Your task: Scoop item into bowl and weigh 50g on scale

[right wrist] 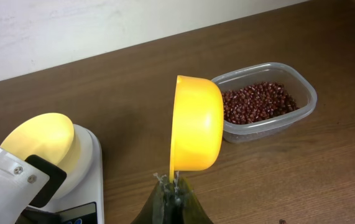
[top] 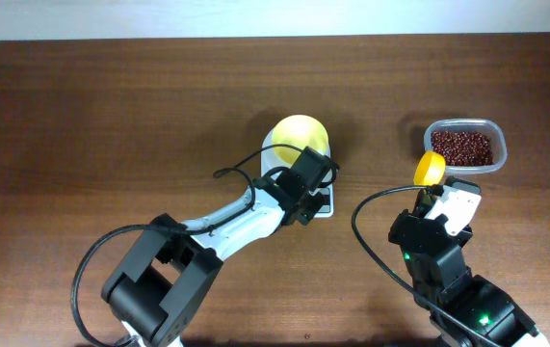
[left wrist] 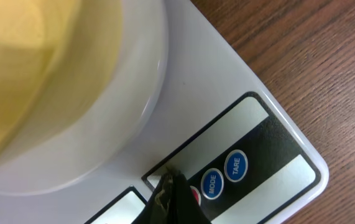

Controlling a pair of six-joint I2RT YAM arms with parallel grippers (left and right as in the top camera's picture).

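Note:
The yellow bowl point(top: 299, 135) sits on the white scale point(top: 324, 204). In the left wrist view the bowl point(left wrist: 28, 62) fills the upper left and the scale's button panel point(left wrist: 270, 149) lies below it. My left gripper point(left wrist: 172, 182) is shut and empty, its tip at the red button beside the blue MODE button point(left wrist: 211, 184). My right gripper point(right wrist: 174, 185) is shut on the handle of the yellow scoop point(right wrist: 197, 124), held on its side above the table between the scale and the clear tub point(right wrist: 301, 93). The red-brown beans point(right wrist: 258, 102) lie in the tub. The scoop's inside is hidden.
The tub point(top: 496, 145) stands at the right, just beyond the scoop point(top: 430, 169). The left arm point(top: 246, 217) reaches across the table's middle to the scale. The bowl point(right wrist: 40, 140) and scale point(right wrist: 93, 162) show at the left of the right wrist view.

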